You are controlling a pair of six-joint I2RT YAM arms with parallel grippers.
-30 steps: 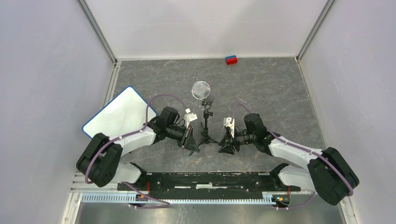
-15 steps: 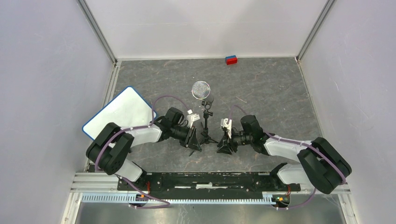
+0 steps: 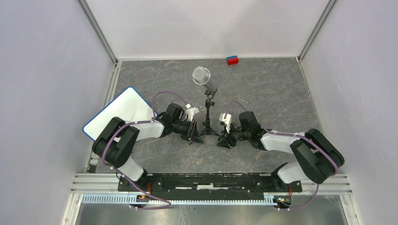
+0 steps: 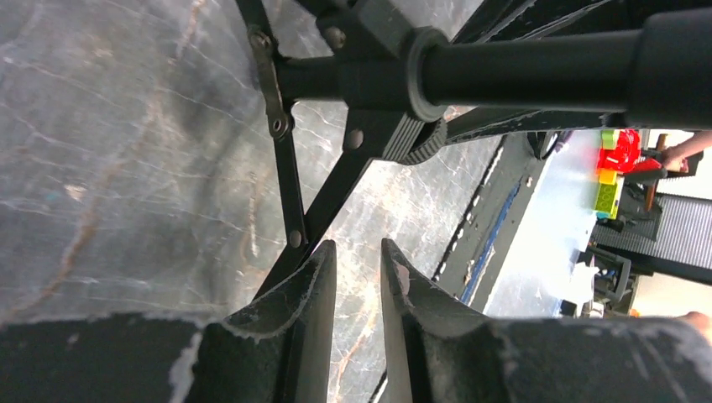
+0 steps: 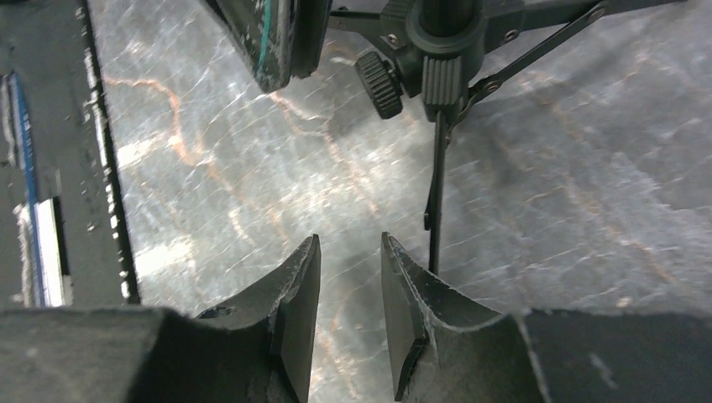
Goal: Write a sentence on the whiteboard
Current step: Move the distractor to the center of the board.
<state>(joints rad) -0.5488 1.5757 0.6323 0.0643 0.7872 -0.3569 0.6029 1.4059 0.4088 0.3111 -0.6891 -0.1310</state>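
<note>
"Black fingers first: how do they stand?"

"My left end effector (image 4: 357, 248) and right end effector (image 5: 350, 241) each show a narrow gap with nothing gripped. They sit low over the grey marbled worktop (image 3: 277, 93), either side of a black tripod stand (image 3: 207, 127)."

"And the board?"

"The flat white, blue-rimmed whiteboard (image 3: 119, 114) lies at the worktop's left, by my left elbow."
</note>
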